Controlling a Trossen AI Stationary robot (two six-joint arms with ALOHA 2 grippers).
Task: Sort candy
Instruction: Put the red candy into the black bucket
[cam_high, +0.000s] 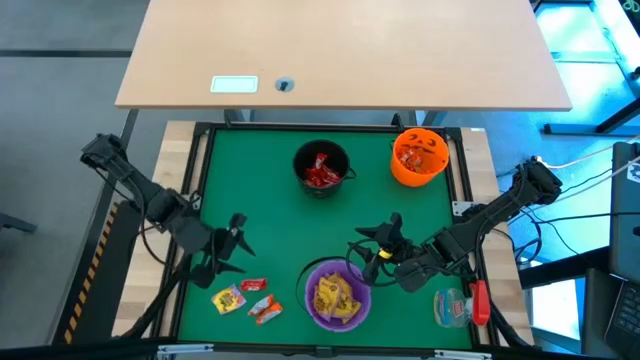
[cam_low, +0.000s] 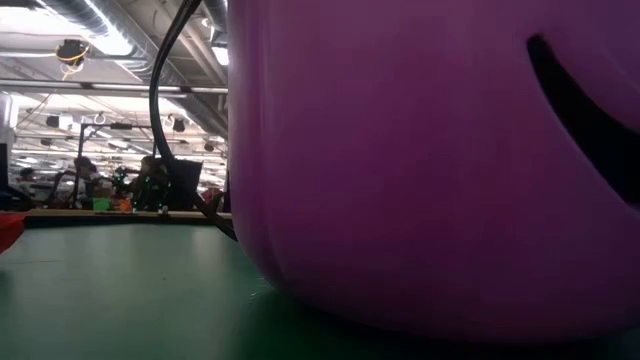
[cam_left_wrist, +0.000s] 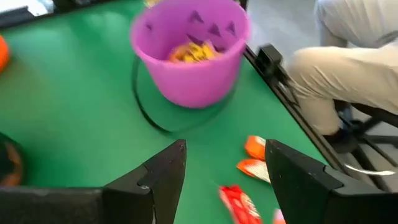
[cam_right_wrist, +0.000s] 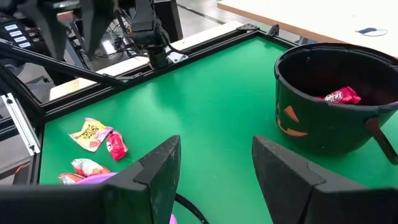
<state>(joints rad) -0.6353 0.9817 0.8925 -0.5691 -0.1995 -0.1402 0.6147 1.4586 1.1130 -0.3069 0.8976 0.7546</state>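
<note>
High view shows sorting well along: candy fills the purple bowl (cam_high: 337, 296), black bowl (cam_high: 322, 168) and orange bowl (cam_high: 419, 157); 4 candies (cam_high: 247, 297) lie loose on the green bench (cam_high: 270, 215). Left gripper (cam_high: 236, 246) and right gripper (cam_high: 377, 247) hover apart, empty.

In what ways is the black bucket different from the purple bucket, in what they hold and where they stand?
The black bucket holds red-wrapped candy; the purple bucket holds yellow-wrapped candy. The black bucket stands near the far edge of the green mat, away from both arms; the purple bucket stands at the near edge, with the right claw just beside its rim. Loose candy lies close to the purple bucket, none near the black one. Both are upright, open-topped and carry a pumpkin face.
</note>
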